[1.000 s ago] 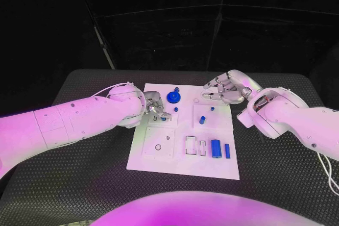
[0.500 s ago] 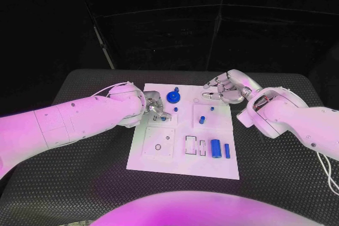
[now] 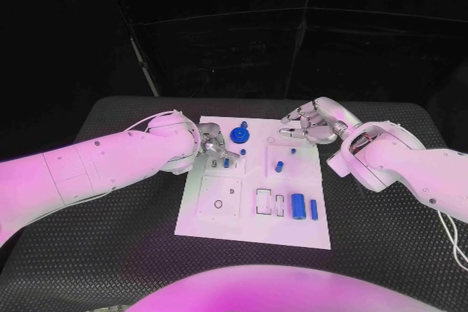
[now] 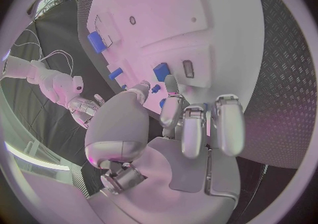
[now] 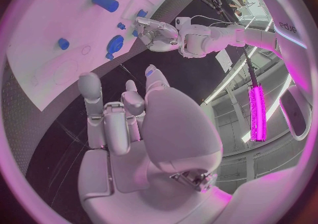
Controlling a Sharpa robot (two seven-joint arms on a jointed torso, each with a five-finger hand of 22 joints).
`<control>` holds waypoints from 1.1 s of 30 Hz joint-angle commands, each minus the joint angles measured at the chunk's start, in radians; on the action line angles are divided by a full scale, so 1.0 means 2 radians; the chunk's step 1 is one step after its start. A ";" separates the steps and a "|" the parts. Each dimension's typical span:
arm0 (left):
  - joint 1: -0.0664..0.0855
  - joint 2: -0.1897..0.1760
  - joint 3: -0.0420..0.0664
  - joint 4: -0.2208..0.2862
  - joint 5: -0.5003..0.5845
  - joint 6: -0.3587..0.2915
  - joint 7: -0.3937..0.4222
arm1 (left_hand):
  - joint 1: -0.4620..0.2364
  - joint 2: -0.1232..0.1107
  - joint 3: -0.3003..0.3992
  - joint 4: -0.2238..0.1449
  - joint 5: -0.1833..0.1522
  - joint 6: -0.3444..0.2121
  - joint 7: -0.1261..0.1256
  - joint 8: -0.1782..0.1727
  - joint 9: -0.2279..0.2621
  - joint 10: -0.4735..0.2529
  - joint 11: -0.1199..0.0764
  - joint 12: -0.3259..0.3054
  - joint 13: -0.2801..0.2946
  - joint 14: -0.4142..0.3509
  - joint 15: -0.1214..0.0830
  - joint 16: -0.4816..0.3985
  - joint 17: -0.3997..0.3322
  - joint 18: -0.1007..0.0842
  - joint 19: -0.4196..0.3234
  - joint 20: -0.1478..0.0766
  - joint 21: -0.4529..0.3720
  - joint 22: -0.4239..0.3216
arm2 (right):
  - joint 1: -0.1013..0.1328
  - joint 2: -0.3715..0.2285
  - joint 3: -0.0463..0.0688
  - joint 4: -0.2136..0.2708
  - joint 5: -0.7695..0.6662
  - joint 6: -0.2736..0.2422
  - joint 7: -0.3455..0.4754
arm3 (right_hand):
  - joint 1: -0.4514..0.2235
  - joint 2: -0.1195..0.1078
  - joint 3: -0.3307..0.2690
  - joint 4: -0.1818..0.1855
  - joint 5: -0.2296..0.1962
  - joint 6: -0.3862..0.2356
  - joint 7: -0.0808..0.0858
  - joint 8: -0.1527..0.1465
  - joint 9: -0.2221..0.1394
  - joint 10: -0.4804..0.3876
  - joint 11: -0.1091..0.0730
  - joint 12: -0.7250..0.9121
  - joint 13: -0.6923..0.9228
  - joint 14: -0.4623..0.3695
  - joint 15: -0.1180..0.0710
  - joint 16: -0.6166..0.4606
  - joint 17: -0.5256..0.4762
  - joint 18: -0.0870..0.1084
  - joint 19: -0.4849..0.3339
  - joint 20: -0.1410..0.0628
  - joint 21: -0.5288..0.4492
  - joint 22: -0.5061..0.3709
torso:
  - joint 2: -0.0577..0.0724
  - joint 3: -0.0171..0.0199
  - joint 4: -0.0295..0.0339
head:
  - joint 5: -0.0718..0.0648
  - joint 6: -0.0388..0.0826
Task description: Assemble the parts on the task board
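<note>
The white task board [image 3: 255,225] lies mid-table. My left hand [image 3: 209,145] hovers at its far left part with fingers half curled and nothing between them [image 4: 192,123]. A short blue part [image 3: 226,162] [image 4: 161,71] sits on the board just off its fingertips, beside a small slot [image 4: 188,68]. A blue gear-like part [image 3: 241,134] [image 5: 114,44], a tiny blue part [image 3: 244,150] and a blue peg [image 3: 279,166] [image 5: 63,43] stand further right. My right hand [image 3: 310,124] hangs over the board's far right corner, loosely spread and holding nothing [image 5: 126,112].
Two blue cylinders [image 3: 297,204] [image 3: 314,208] lie at the board's near right, next to rectangular cut-outs [image 3: 264,200]. A square plate with a hole [image 3: 218,202] sits at the near left. Black ribbed matting [image 3: 117,258] surrounds the board.
My left hand has drawn back a little toward the board's left edge, and the short blue part now shows free of its fingertips. The right hand has stayed put.
</note>
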 commanded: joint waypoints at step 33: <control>0.086 0.059 0.020 -0.154 0.014 0.139 -0.002 | 0.074 0.045 -0.101 0.000 0.001 -0.052 0.043 -0.113 -0.095 -0.050 0.036 -0.059 -0.074 0.052 0.028 0.002 0.132 0.008 -0.028 0.030 -0.046 -0.026 | 0.001 0.008 0.000 -0.010 -0.001 -0.001 0.006 | -0.008 0.001 -0.006 0.002 -0.001 -0.001 0.000 0.002 -0.001 -0.001 -0.001 -0.002 -0.001 0.029 -0.002 -0.003 0.018 0.010 -0.005 -0.001 -0.005 -0.004 | 0.001 -0.0001 -0.0007 | 0.002 0.011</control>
